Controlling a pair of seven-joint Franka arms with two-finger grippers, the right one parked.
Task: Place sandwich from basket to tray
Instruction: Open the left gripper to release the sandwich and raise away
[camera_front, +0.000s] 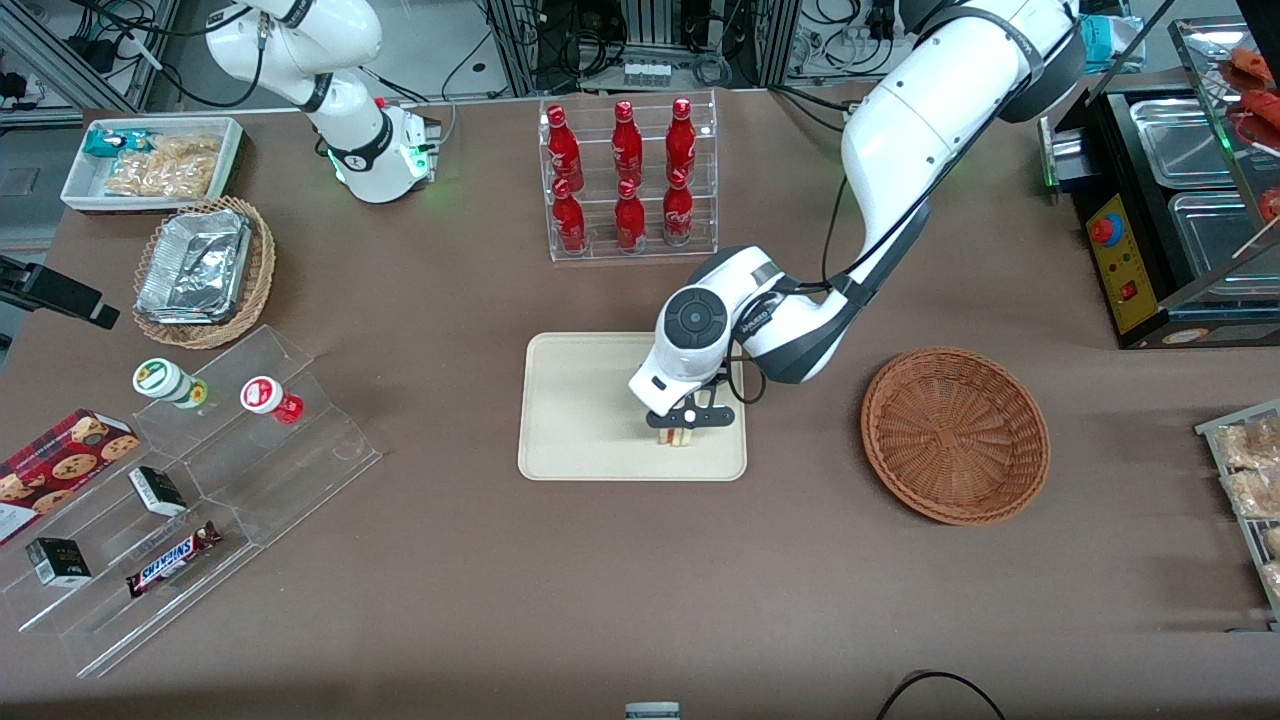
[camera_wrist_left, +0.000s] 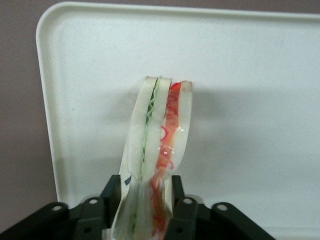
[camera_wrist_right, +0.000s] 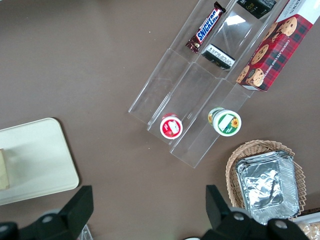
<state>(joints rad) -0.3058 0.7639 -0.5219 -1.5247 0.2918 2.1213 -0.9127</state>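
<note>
The sandwich (camera_wrist_left: 157, 150) is clamped between the gripper (camera_front: 690, 418) fingers, held right over the tray (camera_front: 580, 410); it should probably be lowered flat before being let go, so it isn't tipped over

Cream tray (camera_front: 580, 400), reddish-brown basket (camera_front: 955, 435) — red-striped sandwich (camera_wrist_left: 160, 145)
</note>
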